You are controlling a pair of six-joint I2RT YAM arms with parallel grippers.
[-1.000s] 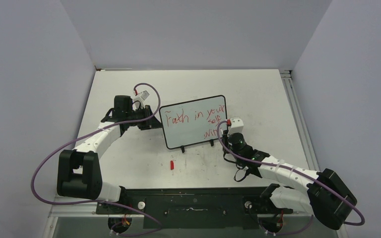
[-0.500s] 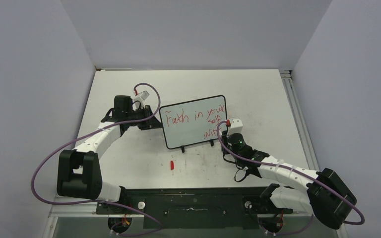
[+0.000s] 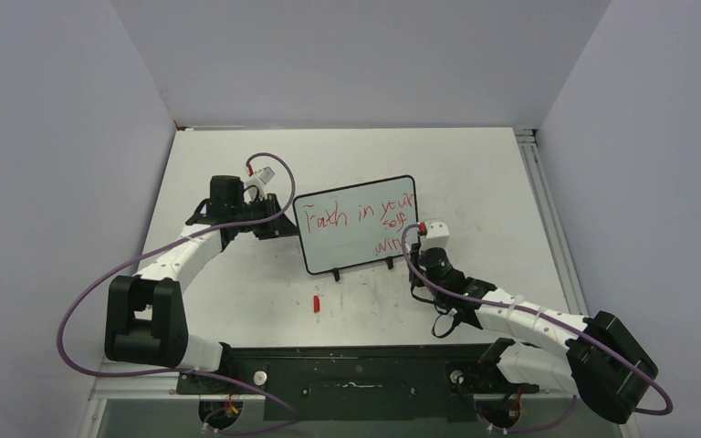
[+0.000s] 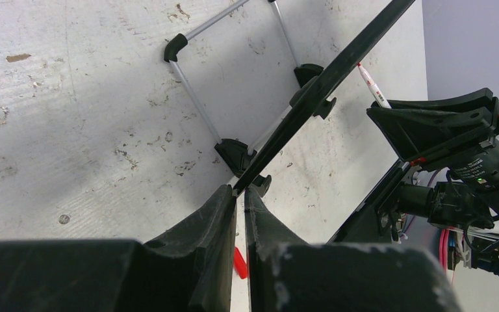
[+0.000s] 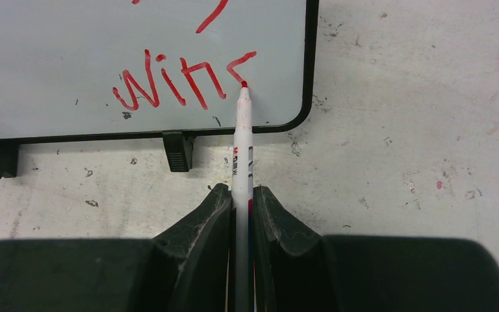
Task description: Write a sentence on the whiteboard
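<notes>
The right hand (image 5: 240, 198) has shifted slightly toward the near edge with its marker (image 5: 242, 143).

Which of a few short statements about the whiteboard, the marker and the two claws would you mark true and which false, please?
1. The right claw is shut on the marker. True.
2. The marker's tip is far from the sentence. False: it sits at the last red stroke.
3. The left claw hangs open beside the whiteboard. False: it is shut on the whiteboard's edge.
4. A small red piece lies on the tabletop in front of the whiteboard. True.
5. The sentence is blue. False: it is red.
</notes>
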